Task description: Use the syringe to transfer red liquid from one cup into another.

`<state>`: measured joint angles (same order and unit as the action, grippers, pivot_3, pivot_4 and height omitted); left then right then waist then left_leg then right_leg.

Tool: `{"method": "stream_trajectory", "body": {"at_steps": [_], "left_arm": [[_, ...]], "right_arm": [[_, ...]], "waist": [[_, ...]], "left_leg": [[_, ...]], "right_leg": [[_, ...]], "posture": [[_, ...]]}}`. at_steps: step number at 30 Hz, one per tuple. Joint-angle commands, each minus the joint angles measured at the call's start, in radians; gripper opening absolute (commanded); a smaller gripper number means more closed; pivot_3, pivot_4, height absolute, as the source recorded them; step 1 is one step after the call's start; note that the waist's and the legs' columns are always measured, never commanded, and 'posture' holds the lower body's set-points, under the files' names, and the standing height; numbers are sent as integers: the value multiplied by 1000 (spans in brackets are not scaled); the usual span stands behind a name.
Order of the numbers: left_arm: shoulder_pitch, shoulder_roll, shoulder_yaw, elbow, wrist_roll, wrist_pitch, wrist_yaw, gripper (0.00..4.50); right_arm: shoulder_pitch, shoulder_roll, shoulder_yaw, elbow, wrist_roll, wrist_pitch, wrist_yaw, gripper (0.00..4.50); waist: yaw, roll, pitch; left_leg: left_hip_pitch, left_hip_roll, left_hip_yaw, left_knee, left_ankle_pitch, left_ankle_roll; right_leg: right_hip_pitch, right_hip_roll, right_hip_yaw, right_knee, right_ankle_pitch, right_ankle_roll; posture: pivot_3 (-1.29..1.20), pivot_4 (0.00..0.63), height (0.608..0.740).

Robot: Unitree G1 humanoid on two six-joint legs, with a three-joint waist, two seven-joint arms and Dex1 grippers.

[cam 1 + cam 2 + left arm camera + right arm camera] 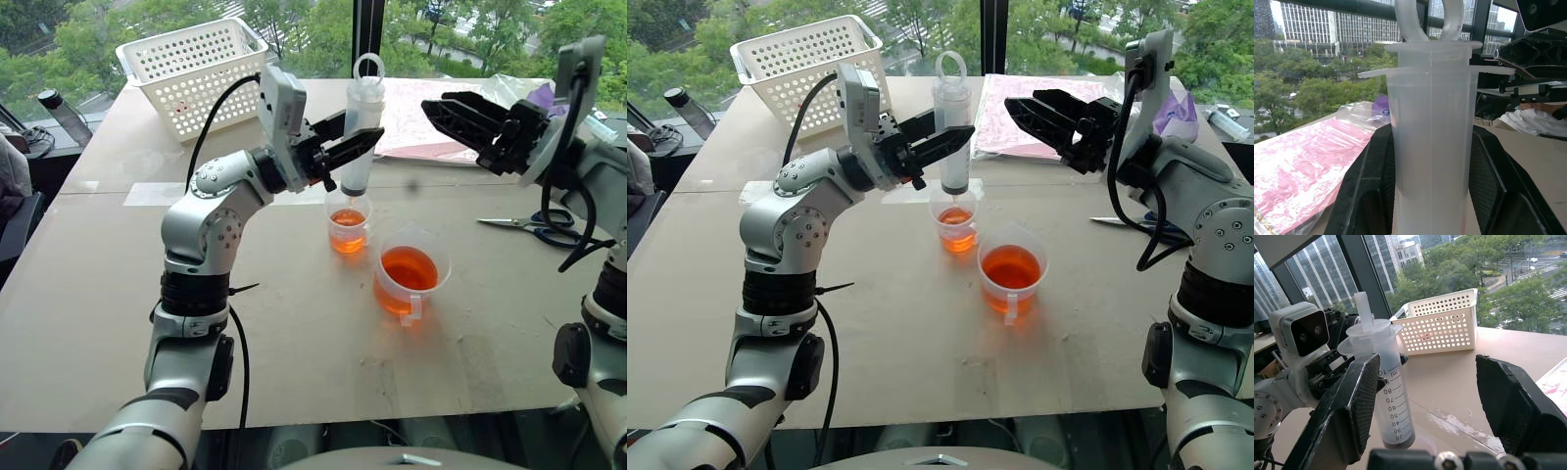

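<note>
Currently the left gripper (pixel 351 149) is clamped on the syringe (pixel 360 132), barrel upright between its jaws, plunger ring on top, tip just over the small cup (pixel 348 230) below the jaws. That cup holds red liquid (pixel 347 237). The big cup (pixel 409 282), handled, sits just beside it, nearer the table (pixel 294 333) edge, also holding red liquid. Right gripper (pixel 1038 113) is off to the syringe's side, jaws spread, nothing in them, well apart from the barrel. Behind: white basket (pixel 191 69); scissors (pixel 534 225) under the right arm.
</note>
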<state>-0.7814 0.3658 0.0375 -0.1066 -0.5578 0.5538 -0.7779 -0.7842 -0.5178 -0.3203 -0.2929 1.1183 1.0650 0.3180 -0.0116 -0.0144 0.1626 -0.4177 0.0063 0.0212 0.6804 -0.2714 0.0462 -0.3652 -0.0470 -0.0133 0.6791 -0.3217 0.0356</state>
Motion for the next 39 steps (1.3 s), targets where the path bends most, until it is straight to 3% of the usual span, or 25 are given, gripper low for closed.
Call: {"method": "stream_trajectory", "body": {"at_steps": [1, 9, 12, 28, 33, 39], "left_arm": [[-15, 3, 1, -17, 2, -23, -1, 1417], [-27, -2, 10, 10, 16, -22, 32, 1417], [-10, 22, -43, 8, 82, -71, 5, 1417], [-86, -10, 71, 1, -49, 88, 123, 1417], [-162, 71, 168, -5, -145, 249, 177, 1417], [-219, 239, 236, 45, -213, 468, 205, 1417]], "right_arm": [[5, -10, -7, -22, 6, -29, -2, 3316], [37, -37, -15, -28, -4, -44, -2, 3316], [41, -39, -11, -29, -7, -50, -3, 3316], [101, -75, -18, -29, -14, -64, 10, 3316], [195, -135, -63, -55, 13, -41, 24, 3316], [336, -212, -135, -76, 48, -26, 43, 3316]], "waist": [[0, 0, 0], [2, 0, 0], [2, 0, 0], [4, 0, 0], [3, 0, 0], [0, 0, 0]], "left_leg": [[0, 0, 0, 0, 0, 0], [0, 0, 0, 0, 0, 0], [0, 0, 0, 0, 0, 0], [0, 0, 0, 0, 0, 0], [0, 0, 0, 0, 0, 0], [0, 0, 0, -2, 0, 0]], "right_leg": [[0, 0, 0, 0, 0, 0], [0, 0, 0, 0, 0, 0], [0, 0, 0, 0, 0, 0], [0, 0, 0, 0, 0, 0], [0, 0, 0, 0, 0, 0], [0, 0, 0, -1, 0, 0]], "posture": [[0, 150, 740], [0, 150, 740], [0, 150, 740], [0, 150, 740], [0, 150, 740], [0, 150, 740]]}}
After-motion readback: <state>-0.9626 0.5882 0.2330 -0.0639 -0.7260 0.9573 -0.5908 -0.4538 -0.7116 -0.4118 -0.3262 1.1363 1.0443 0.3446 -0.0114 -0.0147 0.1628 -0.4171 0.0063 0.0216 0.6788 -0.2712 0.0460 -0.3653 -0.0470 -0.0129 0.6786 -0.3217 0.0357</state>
